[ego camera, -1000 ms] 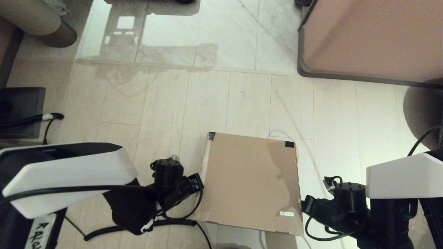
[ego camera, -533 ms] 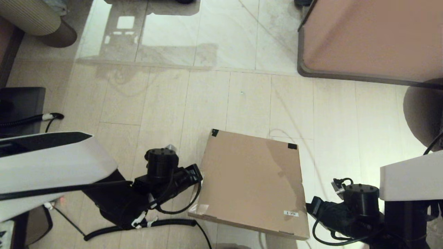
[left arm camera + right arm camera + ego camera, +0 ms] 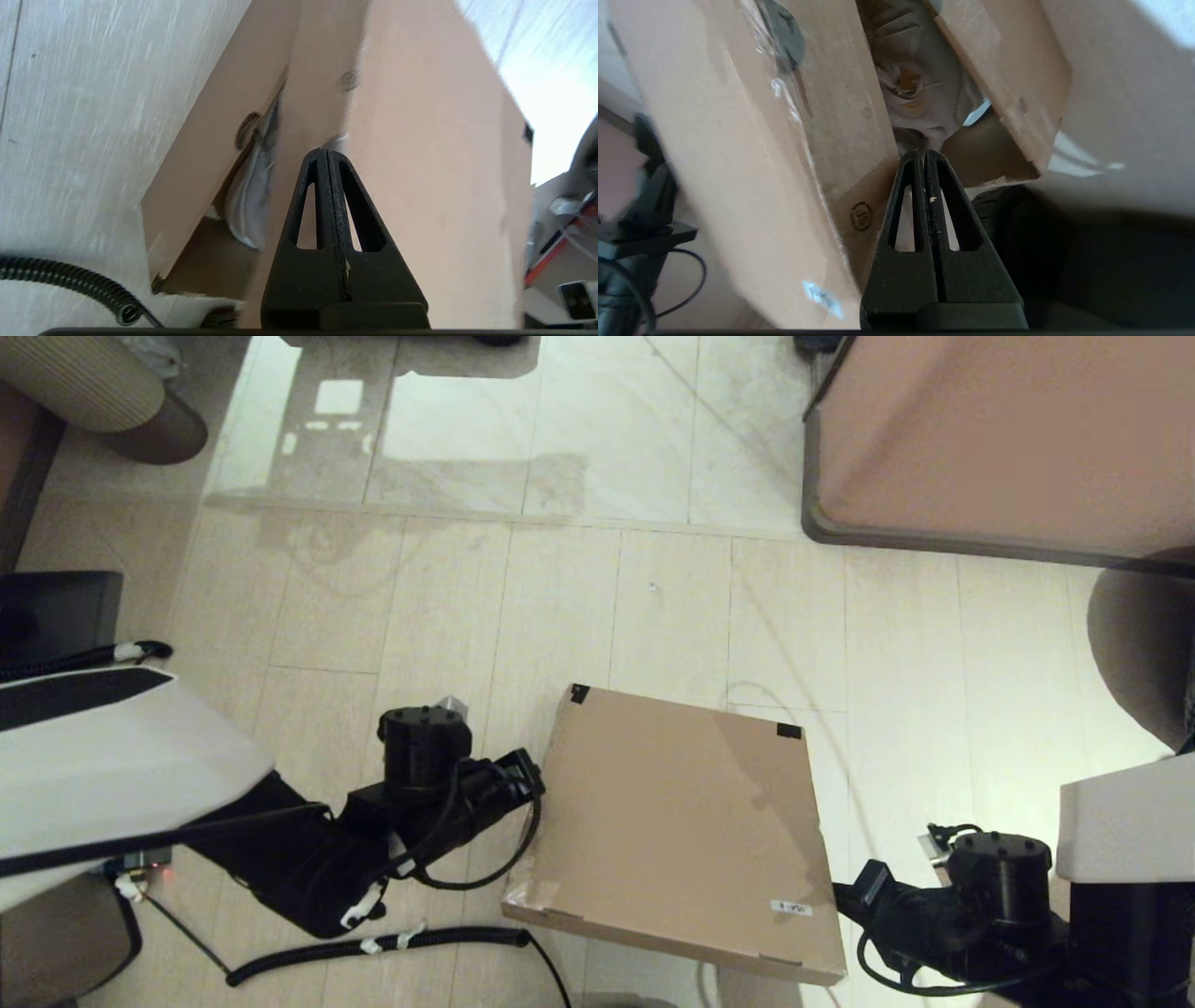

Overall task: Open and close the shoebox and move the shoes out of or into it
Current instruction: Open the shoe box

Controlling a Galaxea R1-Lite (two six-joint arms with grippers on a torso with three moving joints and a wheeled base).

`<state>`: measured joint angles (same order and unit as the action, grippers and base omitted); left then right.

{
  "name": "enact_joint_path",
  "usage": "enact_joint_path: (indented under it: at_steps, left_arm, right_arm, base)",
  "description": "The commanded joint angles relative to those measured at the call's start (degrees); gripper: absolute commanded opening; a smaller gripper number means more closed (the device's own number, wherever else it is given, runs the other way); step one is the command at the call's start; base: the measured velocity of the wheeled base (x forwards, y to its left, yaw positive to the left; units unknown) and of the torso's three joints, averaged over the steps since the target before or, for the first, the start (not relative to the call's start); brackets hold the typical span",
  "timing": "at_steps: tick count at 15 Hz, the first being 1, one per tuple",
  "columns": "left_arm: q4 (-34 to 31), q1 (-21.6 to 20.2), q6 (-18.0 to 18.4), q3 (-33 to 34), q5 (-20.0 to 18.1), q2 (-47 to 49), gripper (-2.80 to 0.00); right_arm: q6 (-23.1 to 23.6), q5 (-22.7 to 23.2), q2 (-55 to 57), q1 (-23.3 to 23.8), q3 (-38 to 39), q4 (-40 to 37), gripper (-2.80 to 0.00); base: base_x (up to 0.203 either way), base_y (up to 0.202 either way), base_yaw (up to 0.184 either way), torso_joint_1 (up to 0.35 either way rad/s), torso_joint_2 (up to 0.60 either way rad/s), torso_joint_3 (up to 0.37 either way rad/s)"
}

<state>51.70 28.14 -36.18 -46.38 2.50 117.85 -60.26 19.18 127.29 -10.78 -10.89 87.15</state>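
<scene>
Since a second ago I've raised the shoebox (image 3: 677,826) lid's near edge; left gripper (image 3: 327,156) and right gripper (image 3: 924,156) pinched closed beneath it, shoes (image 3: 920,93) showing. Next: swing it fully back.

floor (image 3: 672,616): pale tiles | on it: shoebox (image 3: 681,821), black cable (image 3: 373,947)

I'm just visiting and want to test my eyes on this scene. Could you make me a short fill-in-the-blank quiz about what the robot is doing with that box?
1. The lid of the shoebox is partly ____ off its base.
2. Through the gap, a ____ shows inside the box.
3. The left gripper and the right gripper both have their fingers pressed ____.
4. The small white label sits on the lid nearest the ____ gripper.

Missing words: lifted; shoe; together; right
</scene>
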Motion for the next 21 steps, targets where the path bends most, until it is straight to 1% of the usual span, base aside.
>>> enact_joint_path:
  at_steps: [1,3,5,7,8,9,10,13,14,15,19,21]
  left_arm:
    - [-0.74,-0.01,-1.00,-1.45,0.21,-1.03,-2.80]
    - [-1.64,-0.01,-1.34,-2.97,0.98,-0.91,-2.80]
    - [-1.69,-0.01,-1.35,-3.29,1.10,-0.78,-2.80]
    - [-1.63,-0.10,-1.35,-3.46,1.31,-0.78,-2.80]
    - [-1.61,-0.36,-1.35,-3.56,1.72,-0.86,-2.80]
    - [-1.61,-0.87,-1.29,-4.23,3.09,-0.98,-2.80]
    - [-1.68,-1.95,-1.27,-4.72,3.83,-1.13,-2.80]
    - [-1.82,-5.40,-1.26,-4.64,4.35,-1.79,-2.80]
    - [-2.74,-6.64,-1.29,-4.43,4.62,-1.85,-2.80]
    - [-5.01,-7.18,-1.38,-3.87,4.83,-1.83,-2.80]
    - [-10.40,-7.13,-6.13,-3.04,4.88,-2.03,-2.80]
    - [-14.83,-7.06,-9.27,-2.94,4.88,-3.27,-2.80]
  right_arm:
    - [-2.43,1.37,-1.62,-0.03,0.56,0.51,-2.80]
    - [-5.64,2.90,-3.25,-0.03,0.80,0.51,-2.80]
    - [-6.10,4.20,-3.80,-0.03,1.14,0.51,-2.80]
    - [-6.01,4.28,-3.80,-0.03,1.05,0.51,-2.80]
    - [-6.01,4.28,-3.80,-0.03,0.91,0.51,-2.80]
    - [-6.01,4.28,-3.80,-0.04,0.88,0.51,-2.80]
    - [-6.07,4.28,-3.80,-0.10,0.79,0.51,-2.80]
    - [-6.01,4.28,-3.80,-0.12,0.43,0.51,-2.80]
    - [-6.01,4.33,-3.85,-0.12,0.35,0.51,-2.80]
    - [-6.09,4.37,-4.13,-0.12,0.26,0.51,-2.80]
    - [-7.25,7.28,-6.91,-0.12,-0.06,0.51,-2.80]
    - [-7.44,7.62,-7.63,-0.40,-1.22,0.51,-2.80]
  base:
    - [0.000,0.000,0.000,0.000,0.00,0.000]
    - [0.000,0.000,0.000,0.000,0.00,0.000]
    - [0.000,0.000,0.000,0.000,0.00,0.000]
    - [0.000,0.000,0.000,0.000,0.00,0.000]
    - [0.000,0.000,0.000,0.000,0.00,0.000]
    - [0.000,0.000,0.000,0.000,0.00,0.000]
    - [0.000,0.000,0.000,0.000,0.00,0.000]
    - [0.000,0.000,0.000,0.000,0.00,0.000]
    - [0.000,0.000,0.000,0.000,0.00,0.000]
    - [0.000,0.000,0.000,0.000,0.00,0.000]
    - [0.000,0.000,0.000,0.000,0.00,0.000]
    - [0.000,0.000,0.000,0.000,0.00,0.000]
